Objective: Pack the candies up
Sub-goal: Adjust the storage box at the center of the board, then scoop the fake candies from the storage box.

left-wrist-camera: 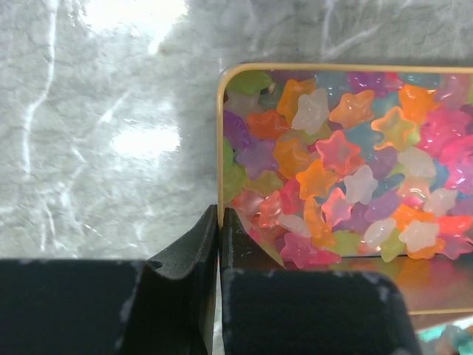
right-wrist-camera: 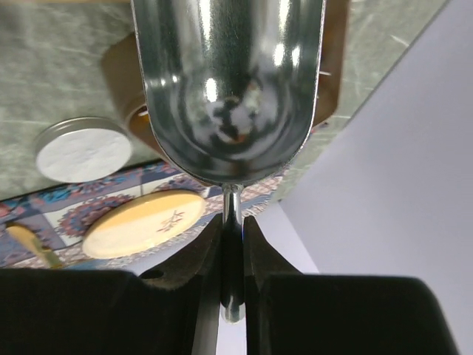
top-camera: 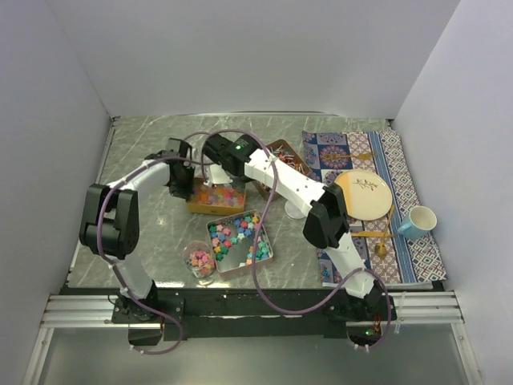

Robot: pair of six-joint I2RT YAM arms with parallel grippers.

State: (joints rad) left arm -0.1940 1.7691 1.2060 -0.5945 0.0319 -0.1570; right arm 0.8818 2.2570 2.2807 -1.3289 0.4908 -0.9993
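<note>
Pastel star candies [left-wrist-camera: 347, 155] fill a bronze tin [left-wrist-camera: 219, 133]. My left gripper [left-wrist-camera: 219, 216] is shut on that tin's left wall, one finger inside, one outside. In the top view this tin [top-camera: 215, 200] sits mid-table with my left gripper [top-camera: 183, 186] at its left end. My right gripper [right-wrist-camera: 232, 222] is shut on the handle of a shiny metal scoop [right-wrist-camera: 229, 81]; the scoop's bowl looks empty. In the top view my right gripper [top-camera: 218, 156] hovers just behind that tin. A second tin [top-camera: 240, 241] of star candies lies nearer. A glass jar [top-camera: 199, 261] holds candies.
A third tin [top-camera: 280, 154] with wrapped candies sits behind the right arm. A round jar lid [top-camera: 296, 210] lies by the placemat [top-camera: 401, 160], which carries a plate [top-camera: 365, 195], a blue mug [top-camera: 417, 220] and gold cutlery. White walls enclose the table.
</note>
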